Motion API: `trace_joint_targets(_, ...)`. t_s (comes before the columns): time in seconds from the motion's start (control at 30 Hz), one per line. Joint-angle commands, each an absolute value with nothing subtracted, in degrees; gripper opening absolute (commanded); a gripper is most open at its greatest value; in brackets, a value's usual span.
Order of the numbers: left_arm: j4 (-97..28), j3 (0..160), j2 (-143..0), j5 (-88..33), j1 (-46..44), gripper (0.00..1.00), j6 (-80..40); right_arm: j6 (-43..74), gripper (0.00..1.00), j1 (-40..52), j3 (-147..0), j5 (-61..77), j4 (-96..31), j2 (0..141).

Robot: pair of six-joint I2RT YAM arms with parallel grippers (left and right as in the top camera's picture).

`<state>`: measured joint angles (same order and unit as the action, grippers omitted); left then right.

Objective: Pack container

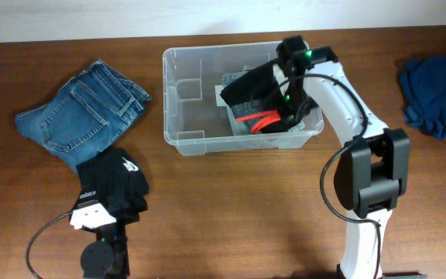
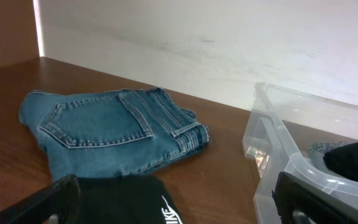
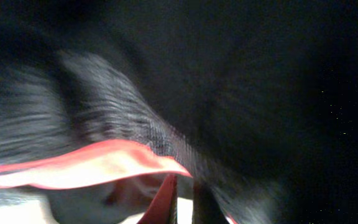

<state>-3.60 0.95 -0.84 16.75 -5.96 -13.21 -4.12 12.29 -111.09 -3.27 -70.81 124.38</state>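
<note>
Plastic container (image 1: 178, 93): clear tub, rear centre of the brown counter (image 1: 231, 201), upright, long side across the overhead view; right half of its floor covered by cloth.
Container, left wrist view: only its left end and some cloth inside show (image 2: 278, 143); the rest is cut off at the frame's right edge.
Black garment (image 1: 252, 91): black with red-orange trim, inside the container's right half, slanted; its right end is hidden by the right arm.
Right hand (image 1: 287, 107): reaches down into the container from the right, jaws closed, pinching the black garment; fingertips buried in cloth, exact grip point hard to make out.
Right wrist view: filled with blurred black fabric and a curved red-orange band; no tub wall and no counter visible.
Left hand (image 2: 176, 210): spread fully wide, holding nothing; only the two dark finger ends show at the bottom corners of its own view.
Left hand, overhead: mostly merged with the dark cloth under it, outline unclear.
Logo garment (image 1: 114, 178): black, white logo, on the counter front left, under the left hand; cut off at the bottom of the left wrist view.
Jeans (image 1: 80, 112): folded, blue denim, back pocket up, left of the container, touching the logo garment's upper edge.
Blue cloth (image 1: 436, 97): crumpled, far right, cropped by the frame; seen overhead only.
</note>
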Motion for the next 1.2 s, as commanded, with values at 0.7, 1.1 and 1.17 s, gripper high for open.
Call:
trace_joint_targets(0.7, -3.49, 0.58, -0.36, 16.75, -5.67, 0.99, -12.49, -4.29, 0.04, 12.03, -122.74, 2.76, -67.09, 132.62)
trace_joint_targets(1.1, -3.46, 0.58, -0.36, 16.75, -5.67, 0.99, -12.49, -4.25, 0.04, 12.03, -122.85, 2.79, -67.33, 137.03)
trace_joint_targets(1.17, -3.49, 0.58, -0.36, 16.75, -5.67, 0.99, -12.51, -4.25, 0.04, 12.03, -125.71, 2.81, -67.77, 135.72)
